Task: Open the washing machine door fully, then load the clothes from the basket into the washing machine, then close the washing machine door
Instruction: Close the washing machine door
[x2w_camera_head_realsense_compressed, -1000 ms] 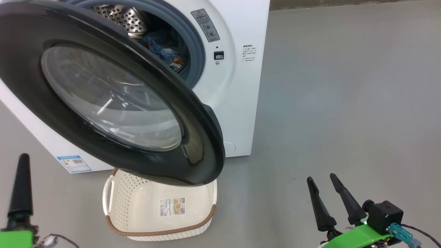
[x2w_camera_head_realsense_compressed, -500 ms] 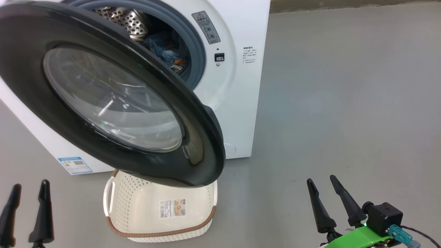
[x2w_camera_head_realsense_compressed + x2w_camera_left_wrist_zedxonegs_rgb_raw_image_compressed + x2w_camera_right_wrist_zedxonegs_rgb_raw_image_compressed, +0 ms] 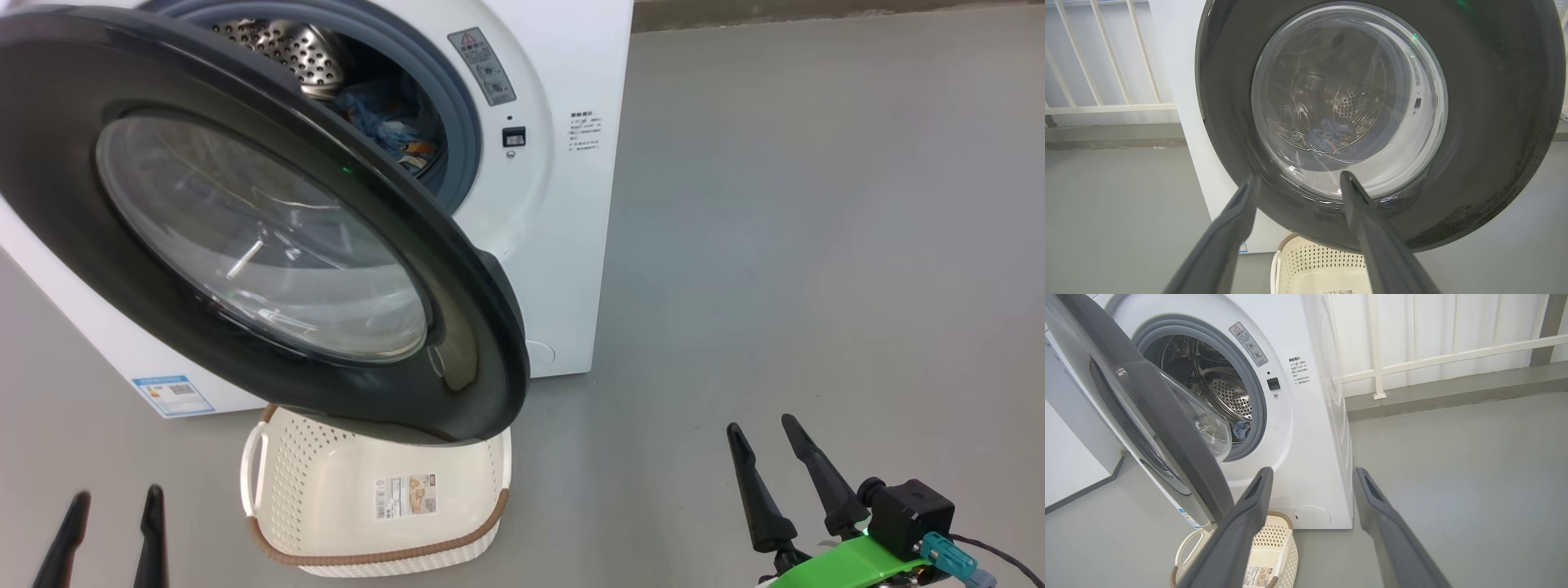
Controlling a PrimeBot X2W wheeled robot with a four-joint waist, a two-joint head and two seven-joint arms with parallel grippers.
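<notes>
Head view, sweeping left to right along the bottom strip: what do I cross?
Left end effector with two dark fingers → cream-white perforated plastic basket with brown braided rim → right end effector with dark fingers on a green mount.

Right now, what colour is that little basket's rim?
The rim is brown and braided-looking, on a cream-white basket; the head view shows it best.

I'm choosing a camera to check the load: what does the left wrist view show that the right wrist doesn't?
Left wrist view: the washing machine door, outer face square on, the drum seen through its glass. Right wrist view: the drum mouth directly, its grey gasket, a round cover low on the machine's front. Shared: clothes inside the drum, basket below the door.
</notes>
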